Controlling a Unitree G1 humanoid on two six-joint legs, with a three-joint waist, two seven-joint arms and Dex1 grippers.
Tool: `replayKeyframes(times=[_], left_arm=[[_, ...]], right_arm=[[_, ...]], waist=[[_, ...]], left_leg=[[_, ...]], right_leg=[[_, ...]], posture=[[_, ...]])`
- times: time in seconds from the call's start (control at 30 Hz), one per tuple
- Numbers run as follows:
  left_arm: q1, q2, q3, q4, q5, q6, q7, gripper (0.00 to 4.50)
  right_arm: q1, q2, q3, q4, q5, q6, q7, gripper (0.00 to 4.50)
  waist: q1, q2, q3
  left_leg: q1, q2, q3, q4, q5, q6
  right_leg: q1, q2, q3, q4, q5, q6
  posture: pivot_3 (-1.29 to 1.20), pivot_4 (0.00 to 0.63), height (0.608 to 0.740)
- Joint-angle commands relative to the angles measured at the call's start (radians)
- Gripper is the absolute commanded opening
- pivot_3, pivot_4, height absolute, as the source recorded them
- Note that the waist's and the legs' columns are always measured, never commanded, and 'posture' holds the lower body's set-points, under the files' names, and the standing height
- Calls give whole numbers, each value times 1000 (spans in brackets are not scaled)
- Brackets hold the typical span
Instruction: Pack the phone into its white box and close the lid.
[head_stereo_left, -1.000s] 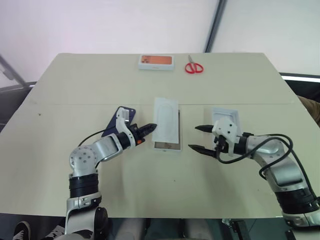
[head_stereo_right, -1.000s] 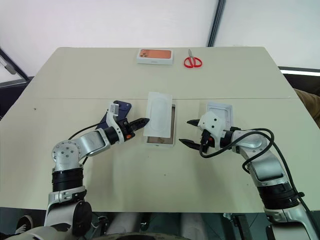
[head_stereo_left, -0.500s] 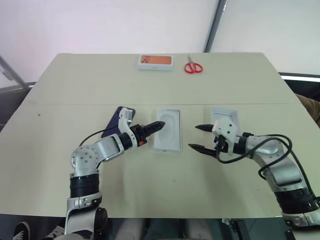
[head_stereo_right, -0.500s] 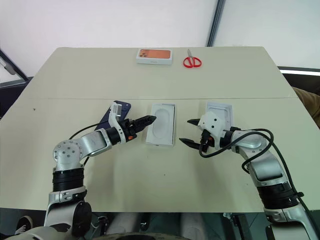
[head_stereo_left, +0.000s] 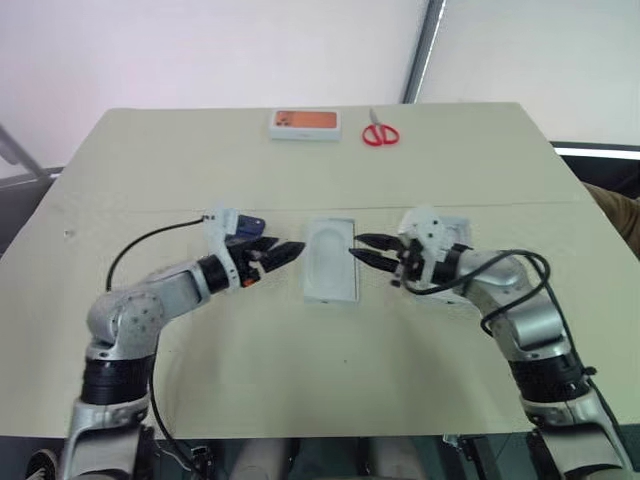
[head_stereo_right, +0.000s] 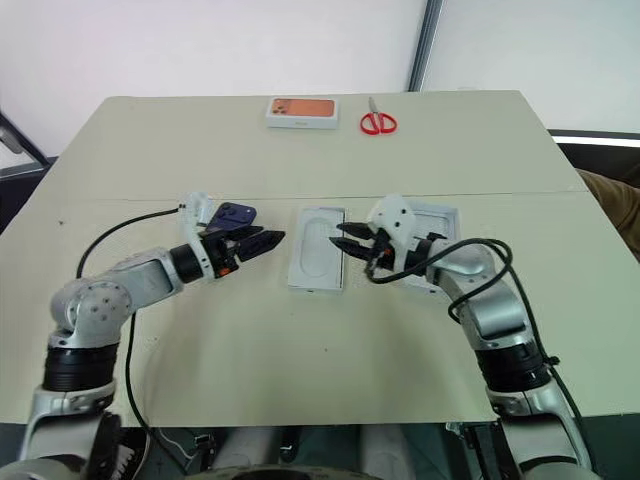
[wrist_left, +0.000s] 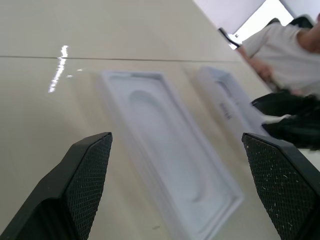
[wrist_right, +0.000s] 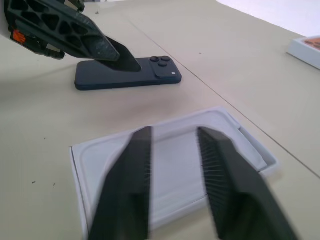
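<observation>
We looked down at the pale beige table (head_stereo_left: 300, 380) and saw the slim dark blue phone (wrist_right: 127, 74) lying flat on its face, with its little round camera eyes pointing up. It lay just behind the left gripper (head_stereo_left: 285, 252), not touching it, and nothing held it. The left gripper's two black fingers were spread wide, with nothing between them. The shallow white box (head_stereo_left: 312, 290) sat in the middle of the table, between the two grippers, and a flat white card with a rounded outline (head_stereo_left: 330, 255) seemed to lie inside it. The right gripper (head_stereo_left: 362, 249) hung over the box's right edge; its fingers had a small gap between them and pinched nothing. The shallow white-grey lid (head_stereo_left: 458, 226) lay just behind that gripper, partly hidden by it. We thought the phone would feel light but hard and stiff, and smooth enough to slip. We thought its glass could crack if it fell or got squeezed too hard. Because it lay so flat, we thought the best place to take it was by its two long thin sides, near the middle. We also thought the card might need to come out of the box first.
</observation>
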Motion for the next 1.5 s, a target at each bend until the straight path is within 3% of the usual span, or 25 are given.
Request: replayKeyframes(times=[0.03,0.23,0.53,0.8,1.07,1.23,1.5], left_arm=[[34,69,-15,16,131,-188,-155,4411],[104,105,52,47,193,-347,-277,4411],[125,72,73,30,211,-361,-265,4411],[120,55,71,29,216,-358,-250,4411],[105,40,64,38,213,-353,-250,4411],[98,33,62,41,219,-352,-243,4411],[41,112,122,157,181,-190,-240,4411]], right_arm=[[-43,63,101,47,-110,-36,-73,43],[-101,119,186,149,-217,-49,-118,43],[-92,58,273,196,-324,-88,-42,43],[-91,96,239,169,-288,-62,-31,43],[-136,166,117,115,-156,19,-43,43],[-153,129,134,174,-224,-34,-60,43],[-184,194,123,161,-195,-25,-84,43]], waist=[[-2,0,0],[-2,0,0],[-3,0,0],[-4,0,0],[-4,0,0],[-2,0,0],[-11,0,0]], left_leg=[[0,0,0,0,0,1],[-6,0,0,1,1,-2],[-6,1,0,1,-1,2],[-6,1,0,1,0,1],[-6,1,0,1,0,1],[-6,1,0,1,0,1],[-7,2,1,0,0,0]], right_leg=[[-1,0,0,0,0,0],[-12,-1,1,1,1,-1],[-12,0,0,2,1,-1],[-12,1,0,3,1,-1],[-12,1,1,4,1,-1],[-13,1,1,4,1,-1],[-12,3,2,7,1,-1]], posture=[[0,150,740],[0,150,740],[0,150,740],[0,150,740],[0,150,740],[0,150,740],[0,150,740]])
